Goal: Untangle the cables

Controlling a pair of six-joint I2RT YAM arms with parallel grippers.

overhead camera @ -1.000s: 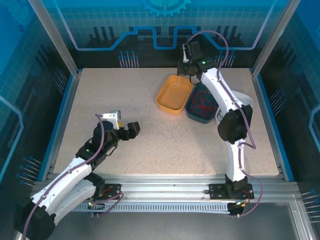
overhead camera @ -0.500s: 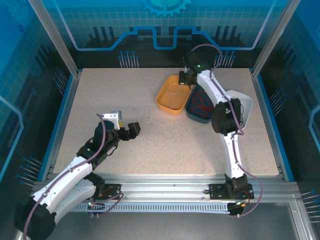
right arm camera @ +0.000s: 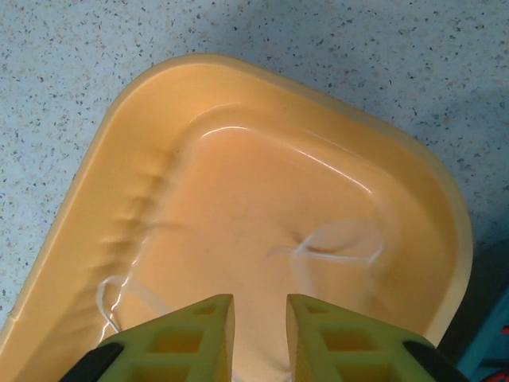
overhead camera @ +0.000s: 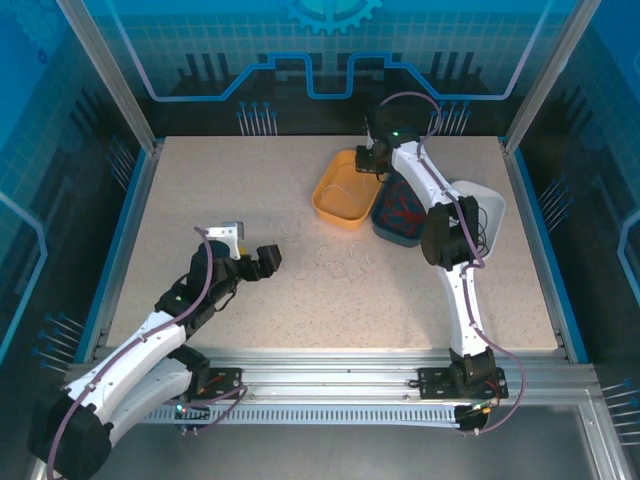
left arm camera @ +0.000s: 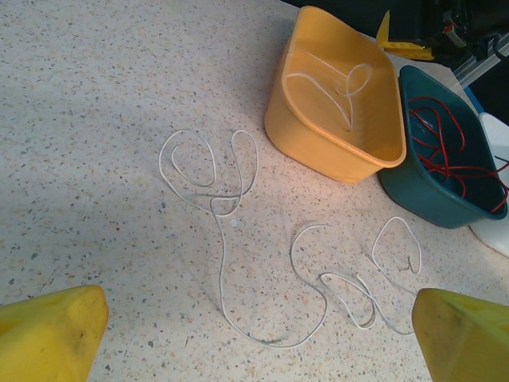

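Two white cables lie in loose loops on the speckled table (overhead camera: 340,262), one to the left (left arm camera: 223,239) and one to the right (left arm camera: 358,278). My left gripper (overhead camera: 262,258) rests just left of them, its yellow fingers (left arm camera: 48,334) spread wide with nothing between; the gripper (left arm camera: 262,342) stands open. My right gripper (overhead camera: 368,160) hovers low over the yellow bin (overhead camera: 328,212), its jaws a narrow gap apart (right arm camera: 260,306). Another white cable (right arm camera: 342,243) lies curled on that bin's floor (left arm camera: 334,83). Red cables (left arm camera: 453,151) fill the teal bin (overhead camera: 384,230).
The yellow bin (left arm camera: 318,143) and teal bin (left arm camera: 429,199) stand side by side at the back right. A white bin (overhead camera: 490,205) sits beyond them, partly behind the right arm. A raised blue frame borders the table.
The right gripper came down and forward onto the yellow bin, and its jaws parted slightly. The left arm and the cables on the table stayed still.
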